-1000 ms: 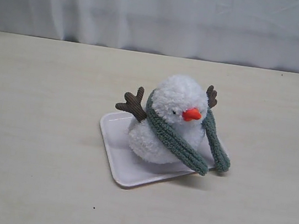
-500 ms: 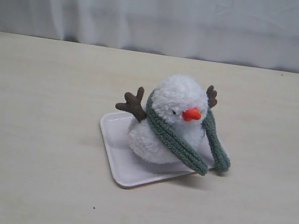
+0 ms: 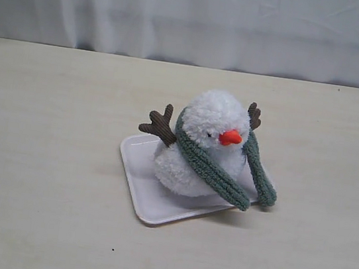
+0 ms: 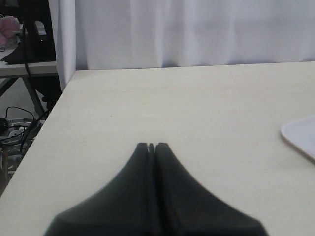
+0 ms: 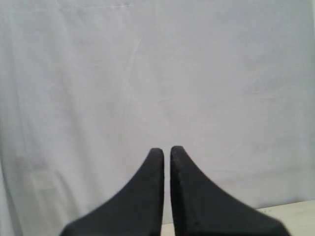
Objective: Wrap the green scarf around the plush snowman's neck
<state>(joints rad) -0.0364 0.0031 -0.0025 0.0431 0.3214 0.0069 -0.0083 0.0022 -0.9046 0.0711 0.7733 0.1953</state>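
Observation:
The plush snowman (image 3: pixel 208 120) sits on a white tray (image 3: pixel 150 207) in the exterior view, leaning to the right, orange nose pointing right. The green scarf (image 3: pixel 211 170) lies around its neck; both ends hang down to its right and reach the table past the tray's edge. Neither gripper shows in the exterior view. My left gripper (image 4: pixel 151 146) is shut with nothing in it, low over bare table, well away from the tray's corner (image 4: pixel 301 133). My right gripper (image 5: pixel 167 149) is shut, a thin slit between its fingers, facing the white curtain; snowman and scarf are out of its view.
A white curtain (image 3: pixel 196 16) hangs behind the table's back edge. In the left wrist view the table's side edge (image 4: pixel 47 120) drops off to a floor with cables and a dark stand (image 4: pixel 29 44).

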